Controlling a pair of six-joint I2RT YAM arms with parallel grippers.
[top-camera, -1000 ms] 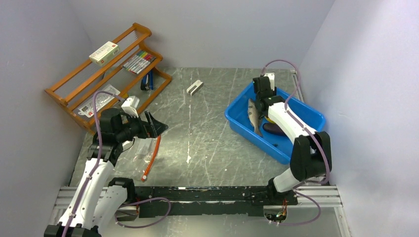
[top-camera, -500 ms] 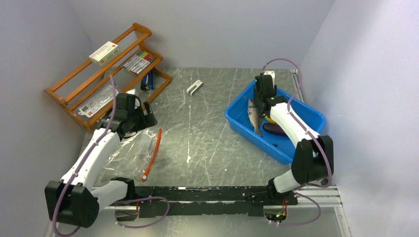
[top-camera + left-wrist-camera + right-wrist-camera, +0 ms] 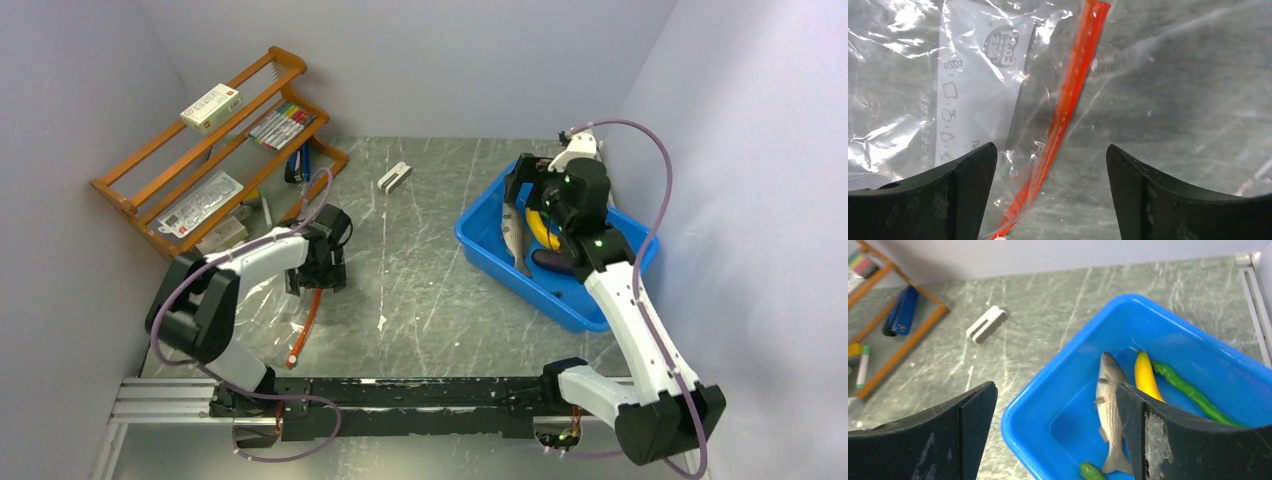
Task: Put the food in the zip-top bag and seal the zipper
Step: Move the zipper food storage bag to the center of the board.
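Observation:
The clear zip-top bag (image 3: 262, 300) (image 3: 973, 75) lies flat on the table at the left. Its red-orange zipper (image 3: 306, 322) (image 3: 1069, 102) runs along its right edge. My left gripper (image 3: 318, 272) (image 3: 1050, 147) hovers low over the zipper's far end, open, with the strip passing between the jaws near the left finger. The food lies in the blue bin (image 3: 478, 243) (image 3: 1048, 385): a grey fish (image 3: 513, 235) (image 3: 1109, 400), a yellow banana piece (image 3: 545, 228) (image 3: 1145, 379), a green pod (image 3: 1190, 391) and a dark eggplant (image 3: 553, 262). My right gripper (image 3: 525, 185) (image 3: 1055, 386) hangs open above the bin's back left part, holding nothing.
A wooden rack (image 3: 200, 150) with markers, a white box and packets stands at the back left, with a blue item (image 3: 298, 165) (image 3: 900, 310) at its foot. A small white block (image 3: 394, 177) (image 3: 986, 323) lies at the back centre. Walls close in on both sides.
The left arm has moved down until its gripper is over the bag's zipper. The right gripper has risen out of the bin and opened wide.

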